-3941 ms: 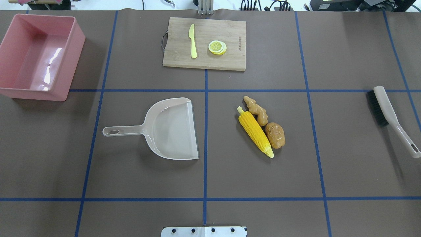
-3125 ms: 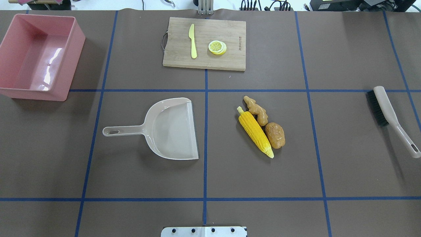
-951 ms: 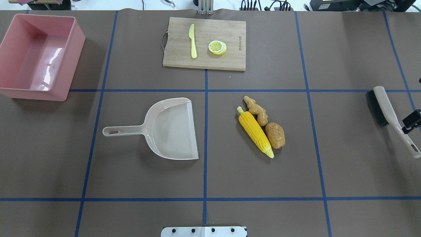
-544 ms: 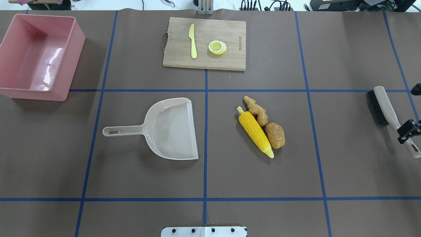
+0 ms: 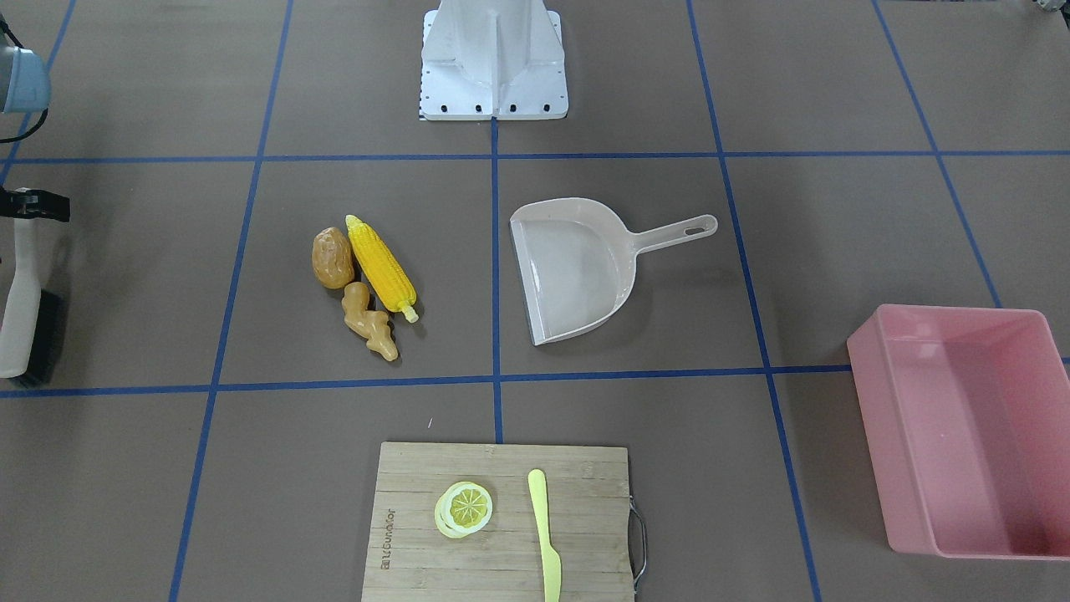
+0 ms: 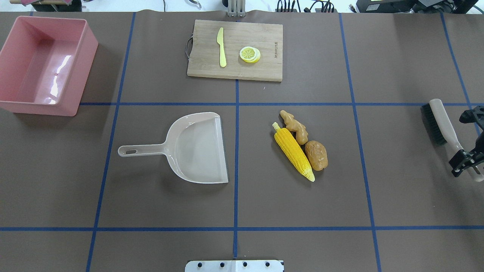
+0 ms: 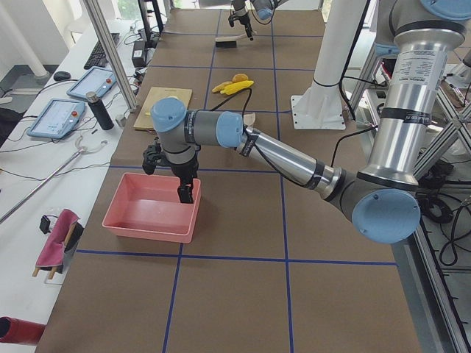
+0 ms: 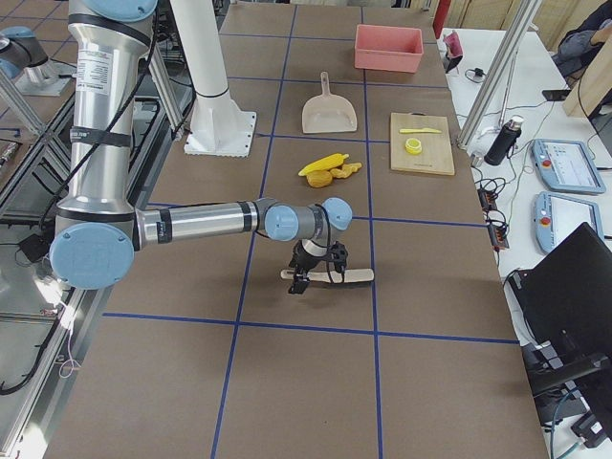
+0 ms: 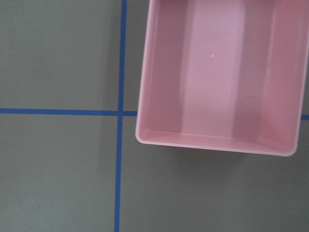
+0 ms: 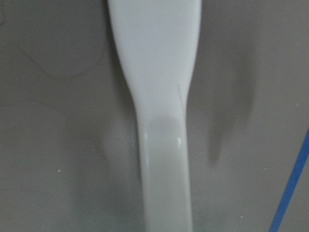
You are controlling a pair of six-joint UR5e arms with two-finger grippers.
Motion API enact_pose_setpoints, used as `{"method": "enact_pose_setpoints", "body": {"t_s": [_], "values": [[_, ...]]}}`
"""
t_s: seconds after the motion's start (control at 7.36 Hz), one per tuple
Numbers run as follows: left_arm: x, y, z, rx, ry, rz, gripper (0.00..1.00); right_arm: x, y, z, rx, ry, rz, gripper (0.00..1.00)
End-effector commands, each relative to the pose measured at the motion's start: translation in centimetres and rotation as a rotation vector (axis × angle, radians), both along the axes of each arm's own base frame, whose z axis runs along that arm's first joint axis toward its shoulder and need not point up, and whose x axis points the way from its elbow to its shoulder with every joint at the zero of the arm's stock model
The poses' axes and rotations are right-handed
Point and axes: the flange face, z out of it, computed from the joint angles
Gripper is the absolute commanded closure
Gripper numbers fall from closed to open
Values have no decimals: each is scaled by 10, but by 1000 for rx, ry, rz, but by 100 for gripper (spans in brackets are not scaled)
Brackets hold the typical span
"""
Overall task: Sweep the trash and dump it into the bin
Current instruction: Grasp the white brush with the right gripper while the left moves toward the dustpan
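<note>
The trash lies in a cluster right of the table's centre: a yellow corn cob [image 6: 294, 154], a brown potato [image 6: 316, 155] and a tan ginger root [image 6: 295, 126]. The pink bin [image 6: 89, 64] stands at the far left corner and holds nothing. My right gripper [image 6: 467, 166] is at the right edge, low over the beige handle of a brush [image 6: 440, 124], fingers open on either side of it. The handle fills the right wrist view [image 10: 159, 121]. My left gripper [image 7: 168, 176] hangs above the bin [image 7: 151, 232]; it is wide open.
A beige dustpan [image 6: 196, 147] lies left of the trash, mouth toward it, handle pointing left. A wooden cutting board [image 6: 264, 37] at the far middle carries a pale yellow knife [image 6: 221, 47] and a lemon slice [image 6: 250, 54].
My right gripper came into view at the right edge and moved down along the brush handle toward its end. The brush, the trash, the dustpan and the bin have not moved.
</note>
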Motion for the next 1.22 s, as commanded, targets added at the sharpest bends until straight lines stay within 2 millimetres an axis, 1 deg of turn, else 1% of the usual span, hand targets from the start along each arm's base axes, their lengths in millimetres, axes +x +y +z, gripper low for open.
{"method": "enact_pose_setpoints", "body": {"t_s": [0.0, 0.14, 0.27, 0.41, 0.54, 0.68, 0.82, 0.95, 1.09], "values": [[31, -6, -34, 119, 51, 57, 2, -3, -2, -1, 7, 3, -6, 81], [67, -5, -54, 202, 58, 117, 2, -3, -4, 0, 12, 14, -8, 100], [102, -4, -65, 236, 65, 185, 2, -4, -6, -3, 16, 18, -6, 100], [128, 4, -94, 300, 74, 236, 2, -7, -10, -8, 21, 15, -4, 100], [153, 14, -107, 348, 32, 278, 2, -12, -20, -19, 37, 14, -3, 100], [168, 27, -126, 385, 43, 302, 2, -7, -38, -38, 70, -1, 25, 100], [196, 31, -142, 426, 48, 354, 2, 3, -56, -56, 102, -18, 64, 100], [241, 40, -158, 485, 10, 422, 2, 4, -63, -75, 133, -35, 76, 100], [282, 53, -180, 574, -52, 469, 2, 16, -58, -93, 160, -52, 99, 100]]}}
